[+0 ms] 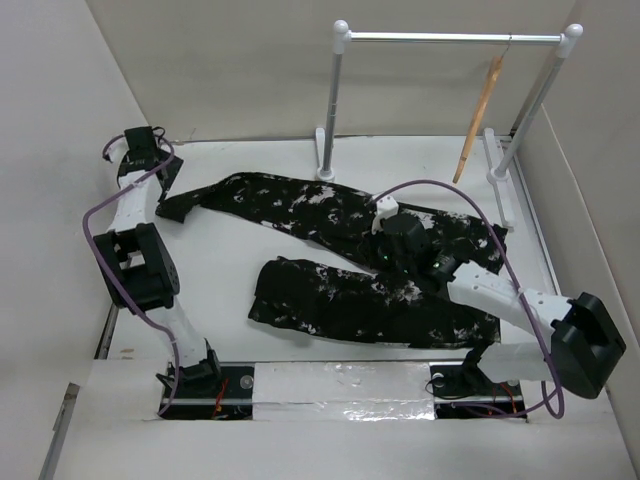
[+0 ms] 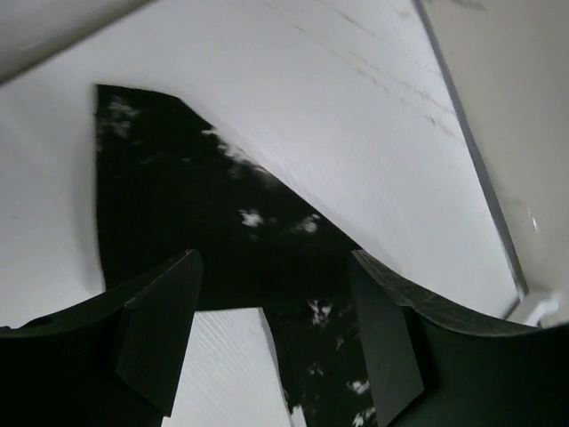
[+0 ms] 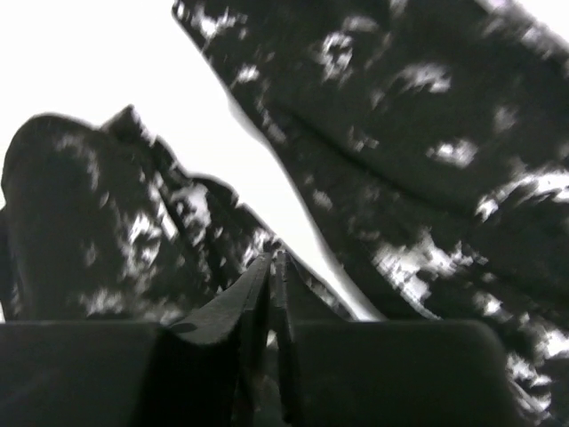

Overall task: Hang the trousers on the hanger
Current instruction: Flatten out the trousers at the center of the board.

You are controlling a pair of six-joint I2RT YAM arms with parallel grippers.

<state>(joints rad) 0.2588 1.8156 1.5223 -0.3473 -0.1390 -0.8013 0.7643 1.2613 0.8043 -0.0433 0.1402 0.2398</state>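
Right wrist view shows the right gripper with its fingers pressed together low over the trousers, at the white gap where the two legs fork. I cannot tell whether any cloth is pinched. A thin or missed pinch could let the slack fabric slip out on lifting, and the long legs could drag or snag. Upper left, the left gripper stands wide apart, with a leg cuff just beyond its fingers, unheld. The trousers lie spread across the middle of the table. The hanger hangs from the rack at upper right, well apart from both grippers.
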